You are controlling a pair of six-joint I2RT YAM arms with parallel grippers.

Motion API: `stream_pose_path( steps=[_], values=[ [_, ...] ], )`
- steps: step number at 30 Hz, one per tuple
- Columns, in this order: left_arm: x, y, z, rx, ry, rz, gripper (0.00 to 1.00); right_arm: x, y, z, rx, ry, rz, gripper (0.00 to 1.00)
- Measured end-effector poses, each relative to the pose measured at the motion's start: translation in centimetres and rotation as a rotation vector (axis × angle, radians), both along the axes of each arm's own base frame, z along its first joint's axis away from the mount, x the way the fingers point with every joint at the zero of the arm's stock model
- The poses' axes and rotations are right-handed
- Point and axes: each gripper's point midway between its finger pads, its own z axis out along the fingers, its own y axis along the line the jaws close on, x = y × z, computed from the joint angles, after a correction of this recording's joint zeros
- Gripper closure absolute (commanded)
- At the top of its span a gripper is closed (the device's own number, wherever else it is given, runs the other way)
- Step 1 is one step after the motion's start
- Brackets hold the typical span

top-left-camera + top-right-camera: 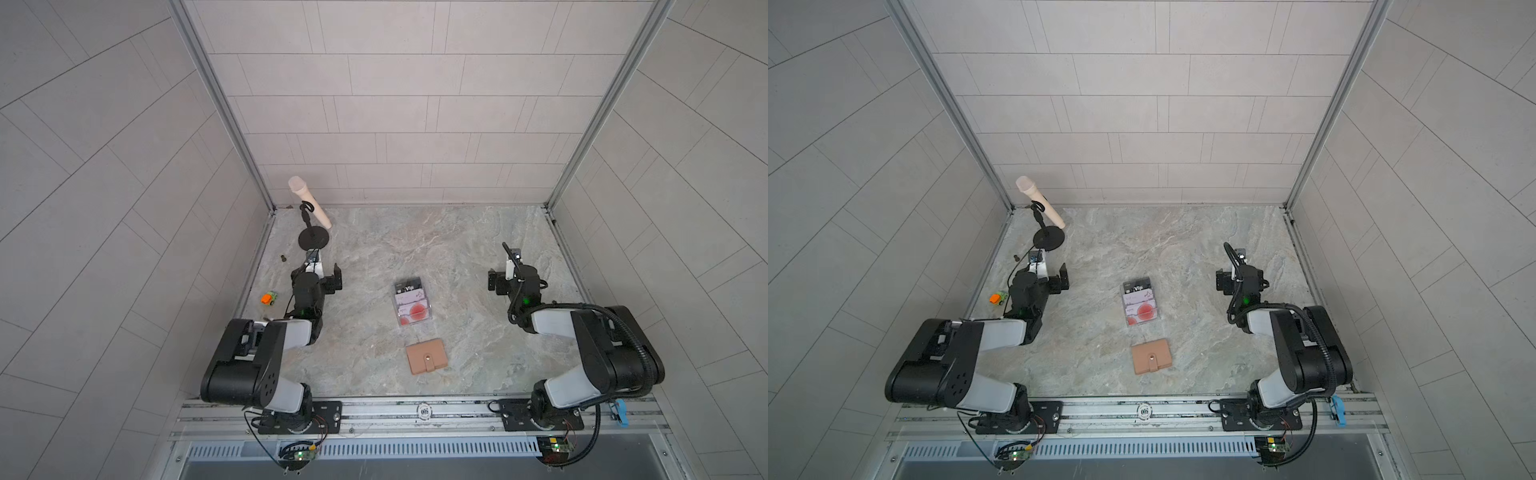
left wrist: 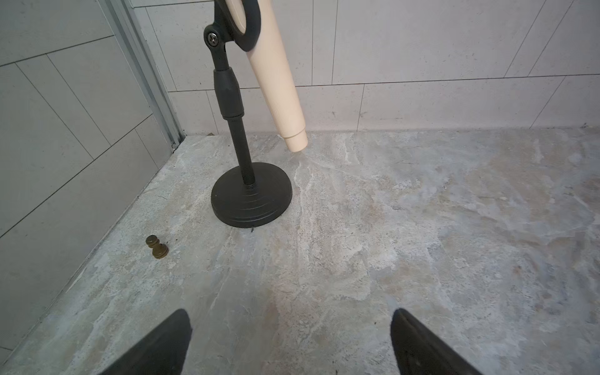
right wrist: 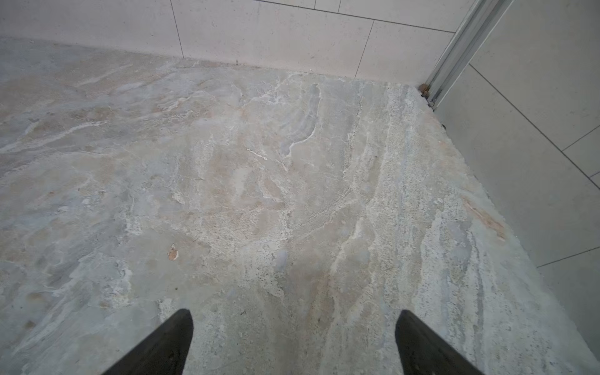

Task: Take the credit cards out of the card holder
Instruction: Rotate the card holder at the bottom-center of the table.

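Observation:
A clear plastic card holder [image 1: 412, 305] [image 1: 1140, 304] lies flat mid-table in both top views. Credit cards [image 1: 409, 297] show through it, one marked "Vip", others with red circles. My left gripper [image 1: 318, 274] [image 2: 290, 311] hovers well to its left, open and empty, facing the back wall. On the other side my right gripper [image 1: 515, 276] [image 3: 294, 311] is also open, with only bare stone between its fingers. Neither wrist view shows the holder.
A tan wallet [image 1: 427, 356], snapped shut, lies nearer the front edge. A beige microphone [image 1: 309, 201] on a black stand [image 2: 251, 198] is just ahead of the left gripper. A small brass piece [image 2: 156, 246] and an orange toy car [image 1: 269, 298] sit by the left wall.

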Motion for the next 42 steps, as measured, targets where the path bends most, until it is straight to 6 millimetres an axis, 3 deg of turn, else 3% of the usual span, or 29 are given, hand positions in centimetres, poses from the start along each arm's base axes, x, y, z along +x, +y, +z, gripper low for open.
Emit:
stream_pose_path(
  steps=[33, 37, 42],
  values=[
    [0.0, 0.1, 0.1, 0.002, -0.003, 0.007, 0.00, -0.1, -0.2, -0.1, -0.005, 0.006, -0.013, 0.00],
    [-0.3, 0.2, 0.7, 0.011, -0.006, 0.025, 0.00, 0.2, -0.6, 0.0, -0.011, 0.041, -0.035, 0.01],
    [-0.4, -0.7, 3.0, 0.029, -0.022, 0.030, 0.00, 0.9, -1.0, 2.1, -0.001, 0.044, -0.073, 0.00]
  ],
)
